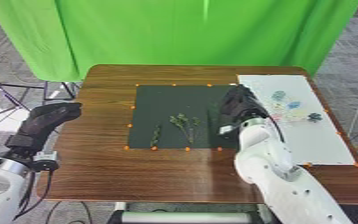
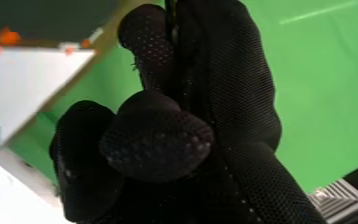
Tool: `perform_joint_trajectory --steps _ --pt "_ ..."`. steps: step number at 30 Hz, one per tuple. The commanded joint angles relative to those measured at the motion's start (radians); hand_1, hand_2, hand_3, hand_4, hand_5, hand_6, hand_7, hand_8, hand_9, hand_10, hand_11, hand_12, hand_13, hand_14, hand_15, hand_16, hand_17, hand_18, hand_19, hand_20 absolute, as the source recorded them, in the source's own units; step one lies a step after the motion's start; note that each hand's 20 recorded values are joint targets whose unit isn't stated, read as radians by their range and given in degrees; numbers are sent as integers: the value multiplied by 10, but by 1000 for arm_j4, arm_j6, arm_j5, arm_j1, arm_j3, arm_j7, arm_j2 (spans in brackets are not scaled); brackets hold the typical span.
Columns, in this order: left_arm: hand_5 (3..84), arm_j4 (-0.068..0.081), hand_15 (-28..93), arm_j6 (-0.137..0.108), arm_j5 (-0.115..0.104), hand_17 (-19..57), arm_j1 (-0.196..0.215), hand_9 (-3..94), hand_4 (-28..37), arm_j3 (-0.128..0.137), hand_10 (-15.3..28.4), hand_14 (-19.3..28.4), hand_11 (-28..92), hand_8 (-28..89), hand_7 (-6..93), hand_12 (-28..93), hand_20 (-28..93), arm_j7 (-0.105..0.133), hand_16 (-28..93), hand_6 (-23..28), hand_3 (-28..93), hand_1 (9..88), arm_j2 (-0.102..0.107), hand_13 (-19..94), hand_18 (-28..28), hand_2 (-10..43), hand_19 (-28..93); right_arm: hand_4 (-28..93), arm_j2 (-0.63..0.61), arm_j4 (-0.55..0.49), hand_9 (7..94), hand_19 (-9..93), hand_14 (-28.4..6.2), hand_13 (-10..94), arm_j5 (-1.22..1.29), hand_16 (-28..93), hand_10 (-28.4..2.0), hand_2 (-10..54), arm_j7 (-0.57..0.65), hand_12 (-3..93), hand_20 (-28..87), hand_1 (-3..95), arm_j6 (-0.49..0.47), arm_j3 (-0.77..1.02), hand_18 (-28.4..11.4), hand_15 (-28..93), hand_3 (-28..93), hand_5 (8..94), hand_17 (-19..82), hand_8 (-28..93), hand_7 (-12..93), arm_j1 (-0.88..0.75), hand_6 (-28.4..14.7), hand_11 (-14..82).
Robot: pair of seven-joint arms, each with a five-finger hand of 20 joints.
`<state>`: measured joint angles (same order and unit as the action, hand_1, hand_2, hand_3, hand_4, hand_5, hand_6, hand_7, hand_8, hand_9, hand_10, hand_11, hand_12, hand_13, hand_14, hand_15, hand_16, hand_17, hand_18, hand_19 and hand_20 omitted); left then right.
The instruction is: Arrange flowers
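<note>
Probably early days: green sprigs [image 1: 180,121] are on the black mat [image 1: 162,100], flowers [image 1: 315,117] on the white board [image 1: 278,82] seem left to place, and can't tell if the right hand [image 1: 239,104] is pinching anything.

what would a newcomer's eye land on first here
The bright green curtain behind the table jumps out first. Next comes the black-gloved right hand, where the dark mat meets the white sheet. Then the green sprigs on the mat and the small blue flowers on the sheet.
</note>
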<state>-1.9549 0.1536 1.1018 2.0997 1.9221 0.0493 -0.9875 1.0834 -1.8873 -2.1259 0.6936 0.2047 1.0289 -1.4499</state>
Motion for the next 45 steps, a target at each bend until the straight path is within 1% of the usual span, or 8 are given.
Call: perform_joint_trajectory --steps 1,4,18,24,28,34,37,45 --pt "482 -2 185 26 -1 33 0 454 -150 4 137 180 204 -63 156 119 180 -19 26 46 607 329 6 348 142 -67 80 479 26 -8 915 932 4 937 -21 271 -105 -95 24 496 438 946 -15 24 -72 581 -254 777 691 235 290 -61 -42 143" --pt "482 -6 185 27 -3 33 7 454 -151 9 138 181 204 -63 155 119 179 -24 27 46 604 331 4 347 142 -64 80 481 26 -11 915 932 4 937 -21 270 -105 -95 24 496 438 946 -25 26 -72 582 -256 777 691 234 291 -75 -42 143" --pt "478 -3 182 51 0 30 -1 447 -149 7 136 182 201 -62 153 121 180 -33 28 46 605 328 1 343 141 -65 79 483 57 -24 912 932 3 937 -26 271 -109 -95 17 492 429 946 -50 31 -70 575 -263 766 691 233 303 -122 -41 142" --pt "476 -3 179 53 -1 29 1 445 -150 10 136 182 199 -62 148 120 180 -33 28 47 605 326 -1 341 142 -63 79 480 61 -21 913 931 2 937 -21 271 -107 -95 13 489 425 946 -51 33 -70 573 -263 762 689 231 309 -125 -40 141" --pt "473 2 179 56 -2 28 -6 444 -151 8 136 182 198 -61 147 121 180 -34 29 46 606 324 2 341 141 -63 78 481 60 -20 910 932 1 937 -24 271 -106 -95 16 490 423 946 -52 33 -71 573 -265 756 689 234 315 -128 -37 142" --pt "472 3 178 61 -3 27 -6 443 -151 7 135 182 197 -60 146 121 180 -35 30 47 607 322 -1 340 142 -63 79 501 62 -17 899 932 0 937 -13 270 -107 -95 18 496 422 939 -69 40 -76 573 -277 739 689 243 322 -133 -31 145" --pt "472 1 178 50 -4 28 2 443 -152 7 135 182 197 -60 145 121 180 -26 30 46 607 322 -1 340 142 -63 78 506 63 -17 895 932 -1 937 -16 270 -107 -95 20 493 424 931 -72 40 -78 573 -279 737 689 239 318 -136 -30 145" --pt "472 1 179 56 -3 27 3 444 -151 11 135 182 198 -60 146 122 180 -26 31 47 608 321 -3 341 142 -63 79 507 64 -17 889 932 -3 937 -7 273 -106 -95 18 482 427 912 -85 42 -80 567 -282 733 685 232 300 -140 -33 138"
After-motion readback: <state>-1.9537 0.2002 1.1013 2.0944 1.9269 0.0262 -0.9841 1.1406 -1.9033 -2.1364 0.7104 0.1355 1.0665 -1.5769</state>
